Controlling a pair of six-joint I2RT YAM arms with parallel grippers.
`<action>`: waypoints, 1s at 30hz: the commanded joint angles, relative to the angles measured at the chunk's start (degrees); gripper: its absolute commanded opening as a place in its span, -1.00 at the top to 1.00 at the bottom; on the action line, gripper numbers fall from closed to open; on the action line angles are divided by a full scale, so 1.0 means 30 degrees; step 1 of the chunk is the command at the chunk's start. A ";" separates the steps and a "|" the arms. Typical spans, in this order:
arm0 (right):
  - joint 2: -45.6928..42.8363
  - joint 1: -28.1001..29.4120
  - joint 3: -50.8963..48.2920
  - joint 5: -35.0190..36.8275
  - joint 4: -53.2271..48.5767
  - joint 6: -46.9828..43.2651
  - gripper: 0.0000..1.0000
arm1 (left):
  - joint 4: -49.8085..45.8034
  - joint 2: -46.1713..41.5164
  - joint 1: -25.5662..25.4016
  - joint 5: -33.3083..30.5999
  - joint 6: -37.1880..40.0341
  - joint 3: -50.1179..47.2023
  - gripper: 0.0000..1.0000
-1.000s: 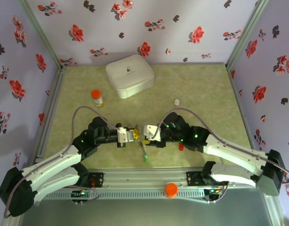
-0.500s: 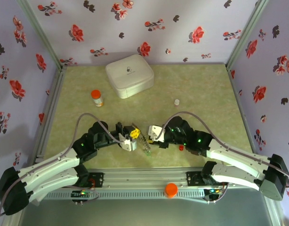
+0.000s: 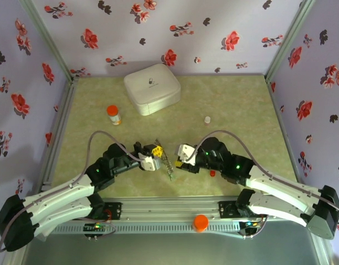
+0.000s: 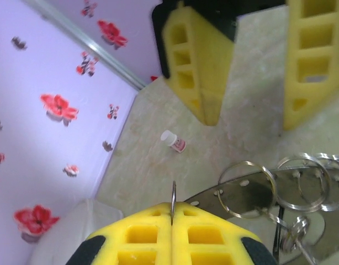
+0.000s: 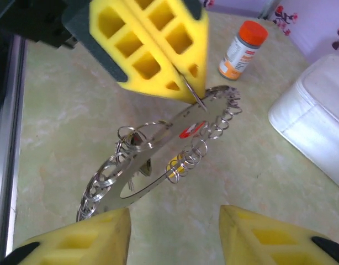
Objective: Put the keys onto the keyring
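My left gripper (image 3: 154,155) is shut on the rim of the keyring (image 3: 167,164), which hangs tilted well above the table. In the left wrist view the yellow pads (image 4: 136,234) pinch the thin metal edge, and the flat ring (image 4: 252,196) with several small split rings lies beyond. From the right wrist view the keyring (image 5: 158,160) carries a red‑headed key (image 5: 190,130) and a yellow‑headed key (image 5: 178,164). My right gripper (image 5: 175,237) is open, close to the ring's free end and not touching it. A small red key (image 3: 212,173) lies on the table beside the right arm.
An orange‑capped pill bottle (image 3: 114,115) stands to the back left and a white rounded case (image 3: 152,88) behind it. A tiny vial (image 3: 207,119) sits at the back right. The metal rail (image 3: 158,207) with an orange knob (image 3: 200,222) runs along the near edge.
My right gripper has drawn back to the right from the left one and its jaws have spread wider. The left gripper keeps its hold on the ring, which now hangs between the two.
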 commanded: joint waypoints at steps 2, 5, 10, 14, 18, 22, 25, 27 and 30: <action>0.0217 -0.0955 0.1411 -0.0178 0.0330 0.7269 0.05 | 0.4326 -0.0197 -0.0074 -0.2408 -0.6087 -0.1197 1.00; 0.0639 -0.1107 0.2278 0.0433 -0.0623 1.1120 0.06 | 0.4651 -0.0075 -0.0074 -0.3529 -0.8559 -0.1256 1.00; 0.1909 -0.1195 0.3468 0.0513 -0.2710 1.4105 0.08 | 0.5233 0.0209 -0.0059 -0.4287 -1.0703 -0.1319 1.00; 0.3016 -0.1229 0.4035 -0.0395 -0.3528 1.4881 0.09 | 0.4955 0.0586 -0.0074 -0.5684 -1.2570 -0.0965 1.00; 0.3925 -0.1348 0.4801 -0.1145 -0.4084 1.5555 0.13 | 0.4044 0.1057 -0.0074 -0.6976 -1.4408 -0.0427 1.00; 0.4499 -0.1791 0.4921 -0.1307 -0.3703 1.6888 0.24 | 0.4417 0.1540 -0.0074 -0.7654 -1.5900 -0.0453 1.00; 0.4988 -0.2059 0.4711 -0.1948 -0.2824 1.7834 0.34 | 0.4435 0.1857 -0.0071 -0.8202 -1.6864 -0.0288 1.00; 0.5341 -0.2089 0.4804 -0.2206 -0.2598 1.8126 0.37 | 0.4166 0.1970 -0.0074 -0.8565 -1.7605 -0.0055 1.00; 0.5804 -0.2111 0.4916 -0.2634 -0.2169 1.8509 0.38 | 0.3841 0.2126 -0.0056 -0.8985 -1.8550 0.0243 1.00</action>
